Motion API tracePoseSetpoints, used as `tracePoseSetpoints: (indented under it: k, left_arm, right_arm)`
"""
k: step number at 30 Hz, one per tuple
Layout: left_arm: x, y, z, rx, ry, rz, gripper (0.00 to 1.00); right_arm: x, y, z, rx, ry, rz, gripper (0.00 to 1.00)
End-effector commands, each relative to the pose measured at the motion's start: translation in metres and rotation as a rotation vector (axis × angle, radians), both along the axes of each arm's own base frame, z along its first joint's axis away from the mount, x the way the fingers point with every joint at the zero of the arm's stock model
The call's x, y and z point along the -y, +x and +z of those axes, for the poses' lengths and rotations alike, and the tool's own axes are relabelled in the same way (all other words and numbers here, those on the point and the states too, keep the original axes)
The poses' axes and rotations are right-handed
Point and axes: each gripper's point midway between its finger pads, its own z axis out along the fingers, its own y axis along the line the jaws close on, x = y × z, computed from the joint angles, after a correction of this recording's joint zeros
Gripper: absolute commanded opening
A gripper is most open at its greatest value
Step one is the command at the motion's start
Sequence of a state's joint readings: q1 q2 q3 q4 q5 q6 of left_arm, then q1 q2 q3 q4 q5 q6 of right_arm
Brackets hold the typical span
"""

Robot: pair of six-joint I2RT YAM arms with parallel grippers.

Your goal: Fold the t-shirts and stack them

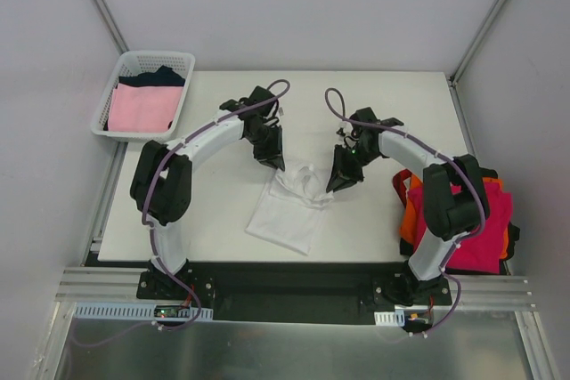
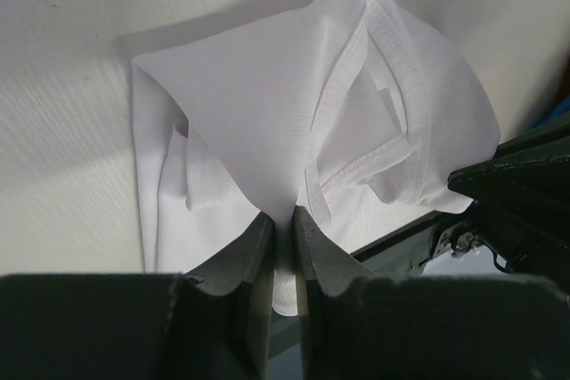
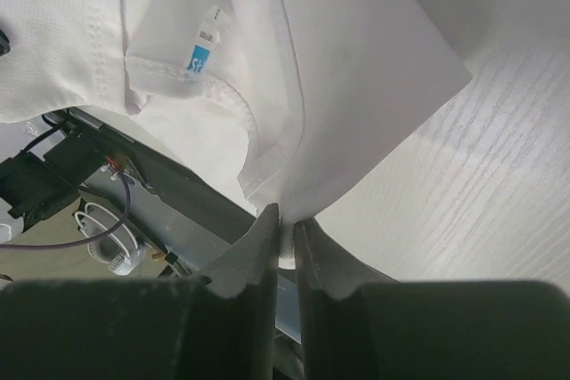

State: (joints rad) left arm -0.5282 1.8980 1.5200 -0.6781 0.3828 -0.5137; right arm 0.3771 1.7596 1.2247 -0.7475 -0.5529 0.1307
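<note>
While the left gripper [image 2: 283, 224] pinches the white t-shirt [image 2: 258, 122] between near-closed jaws, the right gripper [image 3: 285, 229] clamps its collar edge.

White table [image 1: 410, 100], plain grey walls [image 1: 312, 6], aluminium rail [image 1: 98, 287] along near edge.

Right gripper [image 3: 285, 229]: at 6 o'clock, jaws nearly together, pinching a cloth edge. White t-shirt [image 3: 356, 68]: fills the view from 9 through 12 to 2 o'clock, collar seam showing. Label [image 3: 201, 52]: white and blue, inside the collar at 11 o'clock. Bench [image 3: 481, 202]: pale, wood-grained, at 4 o'clock. Cable [image 3: 89, 242]: purple, at 8 o'clock.
</note>
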Motion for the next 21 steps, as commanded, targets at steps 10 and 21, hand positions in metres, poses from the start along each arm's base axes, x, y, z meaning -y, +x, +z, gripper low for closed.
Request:
tracePoseSetpoints:
  k: [10, 21]
  left_arm:
    - [-0.018, -0.011, 0.014, 0.006, 0.028, 0.008, 0.14]
    - [-0.022, -0.024, -0.031, -0.050, 0.047, -0.028, 0.17]
  right_arm:
    - [-0.007, -0.010, 0.016, 0.011, 0.014, -0.003, 0.13]
    - [-0.013, -0.013, 0.006, -0.011, 0.003, 0.008, 0.13]
